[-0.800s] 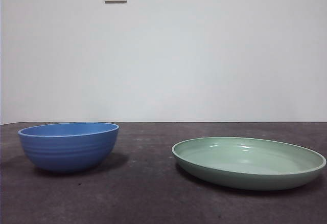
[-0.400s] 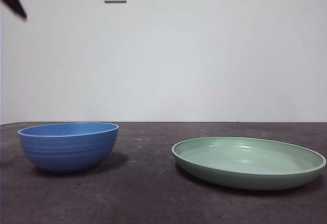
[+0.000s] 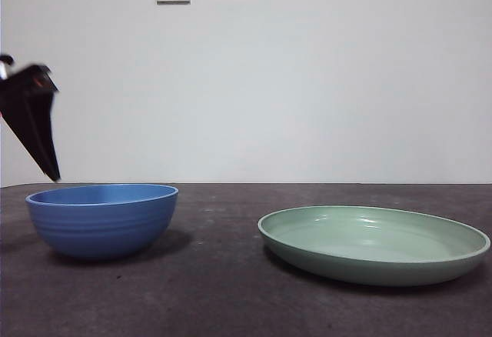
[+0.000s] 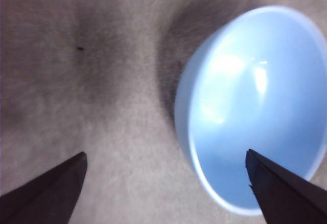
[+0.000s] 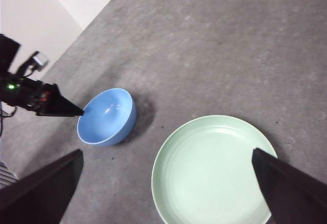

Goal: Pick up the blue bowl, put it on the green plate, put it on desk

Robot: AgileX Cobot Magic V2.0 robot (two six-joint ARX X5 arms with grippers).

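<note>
A: Entry. Blue bowl (image 3: 102, 219) sits upright at lower left of the front view, on the bench (image 3: 223, 291), well apart from the green plate (image 3: 374, 243) at lower right. Nothing holds it yet.

B: Handling?

A: Judged rigid and light, with a glossy wall, so likely slippery. Faint ridges on the outer wall may give some bite. Best hold looks like the rim, one jaw inside and one outside.

B: Orientation?

A: Mouth up, round, so no long axis; any rim point serves.

B: Tools?

A: Left tool (image 4: 166, 183) hangs over the bowl's near rim, jaws spread wide, empty. Right tool (image 5: 168, 183) is high above the plate, jaws also apart, waiting.
</note>
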